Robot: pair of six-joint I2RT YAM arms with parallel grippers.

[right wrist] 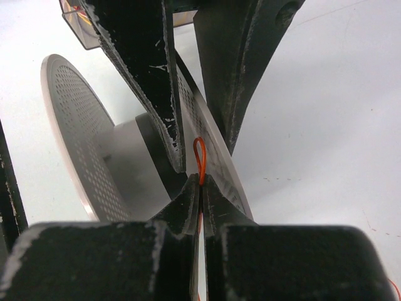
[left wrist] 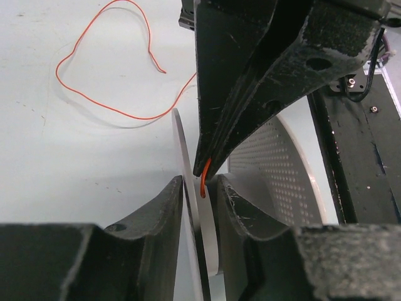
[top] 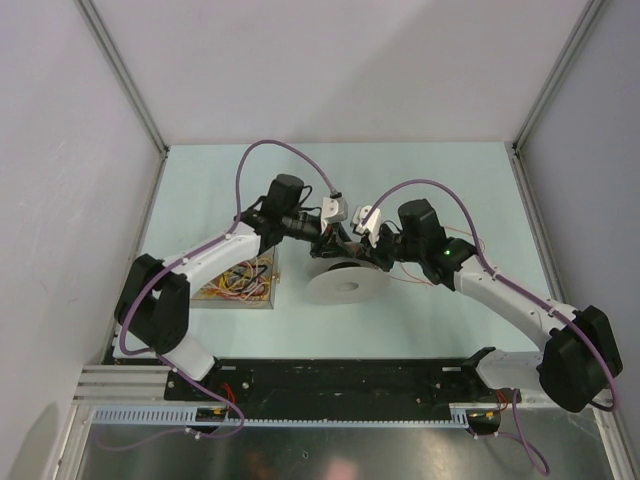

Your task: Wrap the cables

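Cable (right wrist: 201,175) between closed right jaws, beside spool (right wrist: 76,119)

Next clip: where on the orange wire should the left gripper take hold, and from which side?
Probably the small loop of the orange wire poking past the right gripper's shut jaws, beside the spool flange. Bring the left gripper from opposite the right one, jaws either side of the loop: it stands clear and held, while the rest lies slack on the table.
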